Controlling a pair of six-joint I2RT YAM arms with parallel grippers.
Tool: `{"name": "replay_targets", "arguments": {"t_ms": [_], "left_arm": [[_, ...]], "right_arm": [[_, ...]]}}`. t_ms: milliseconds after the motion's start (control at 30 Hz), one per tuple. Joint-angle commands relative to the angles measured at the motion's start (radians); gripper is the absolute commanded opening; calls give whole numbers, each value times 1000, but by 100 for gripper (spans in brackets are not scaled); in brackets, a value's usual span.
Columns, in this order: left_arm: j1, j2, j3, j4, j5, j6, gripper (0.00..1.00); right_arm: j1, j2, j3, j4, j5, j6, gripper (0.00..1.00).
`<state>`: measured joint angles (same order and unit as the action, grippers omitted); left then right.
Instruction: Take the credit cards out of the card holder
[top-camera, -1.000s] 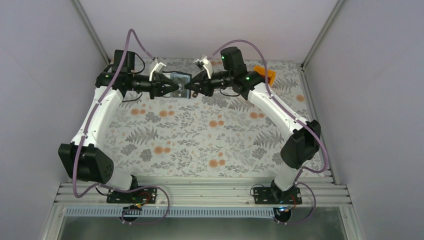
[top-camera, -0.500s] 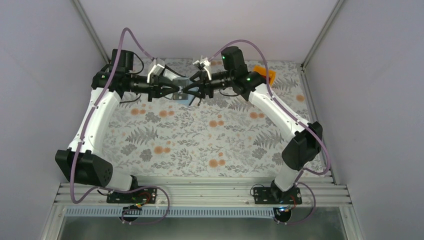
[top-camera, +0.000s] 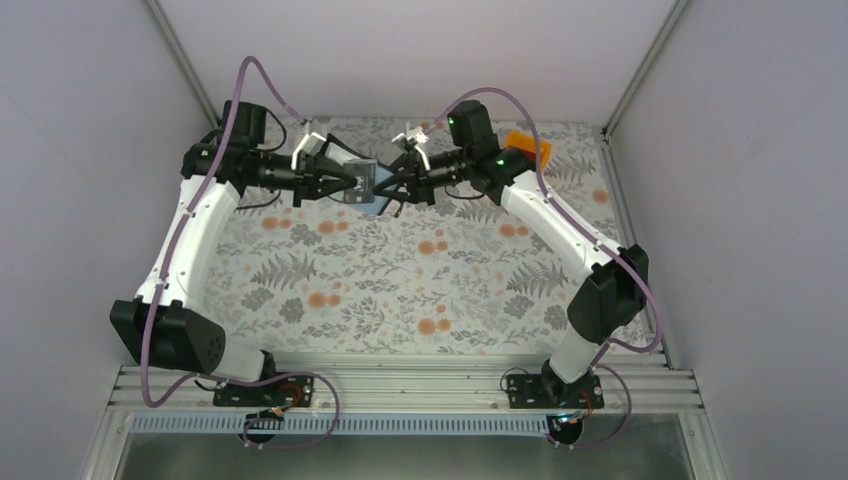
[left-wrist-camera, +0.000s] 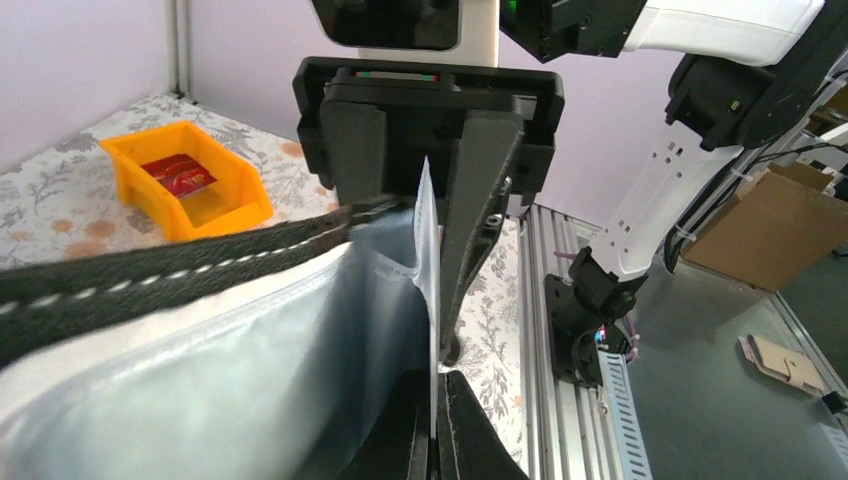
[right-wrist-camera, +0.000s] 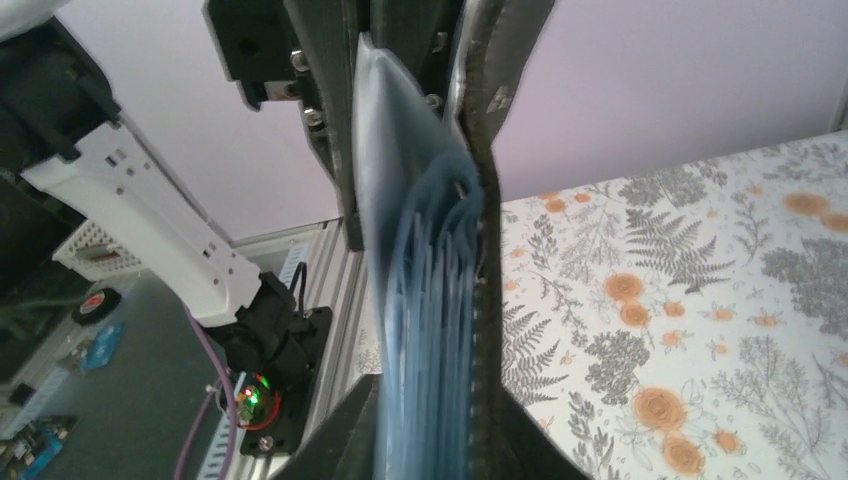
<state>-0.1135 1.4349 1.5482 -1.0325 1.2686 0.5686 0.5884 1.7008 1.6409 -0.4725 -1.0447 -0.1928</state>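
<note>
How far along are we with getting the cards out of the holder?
Done: the card holder is off the table, pinched by the left hand and the right hand. In hand: its clear sleeves fan open between them. Left: every card; none clearly shows outside the holder in any view.

Left arm (top-camera: 195, 230): stretched far, wrist turned inward.
Left fingers (left-wrist-camera: 475, 440): pinching holder (top-camera: 365, 183).
Right arm (top-camera: 550, 225): mirrored.
Right fingers (right-wrist-camera: 340, 445): pinching holder.
</note>
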Motion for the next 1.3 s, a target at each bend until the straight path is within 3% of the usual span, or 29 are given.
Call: {"name": "replay_targets", "arguments": {"t_ms": [0,33,100,167,233,533,733,967,1067,1267], "left_arm": [[5,-6,2,-29,57,72,2],[5,-5,1,-40,57,84,2],[6,-2,6,-71,48,121,3],[12,0,9,-99,26,150,15],[33,-1,-1,-107,20,167,19],[80,8,-45,-62,90,141,19],[37,19,-45,3,65,85,27],[26,34,-40,14,62,70,20],[22,40,-29,17,63,59,3],[34,34,-29,-30,97,104,3]], "right_arm": [[-13,-12,-3,-13,-66,-33,12],[-15,-12,-3,-14,-69,-33,5],[-21,-11,-1,-21,-80,-42,4],[-28,-10,5,-29,-93,-53,4],[-32,-10,11,-33,-99,-56,4],[-34,0,33,-53,-121,-64,4],[-34,-4,36,-45,-126,-54,4],[-35,-6,37,-46,-129,-53,4],[-34,-6,36,-49,-127,-55,4],[-41,-10,29,-69,-108,-81,4]]}}
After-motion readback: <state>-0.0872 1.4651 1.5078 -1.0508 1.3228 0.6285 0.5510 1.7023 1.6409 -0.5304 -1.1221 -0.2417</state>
